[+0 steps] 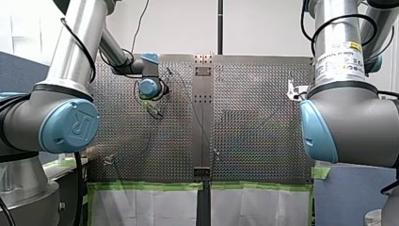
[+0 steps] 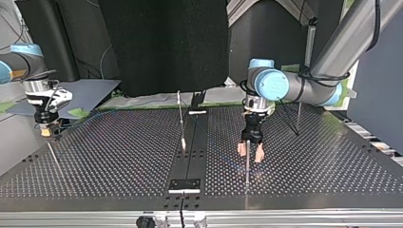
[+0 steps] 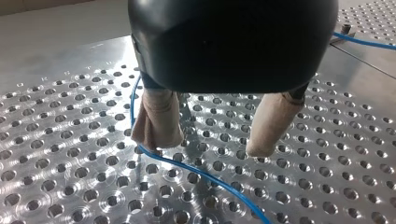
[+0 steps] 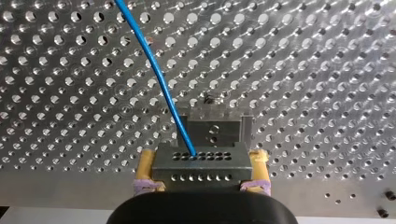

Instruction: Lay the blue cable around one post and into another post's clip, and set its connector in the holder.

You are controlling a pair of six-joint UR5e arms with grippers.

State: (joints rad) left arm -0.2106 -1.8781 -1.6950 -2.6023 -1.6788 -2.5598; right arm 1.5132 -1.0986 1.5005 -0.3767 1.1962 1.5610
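Connector (image 4: 201, 163) in R hand (image 4: 203, 156) by table (image 4: 56, 191) edge

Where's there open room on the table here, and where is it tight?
Top view: bare table between the right end effector, holding the connector, and the middle post; also at the view's right past the left end effector. Tight around that one: cable and a post.
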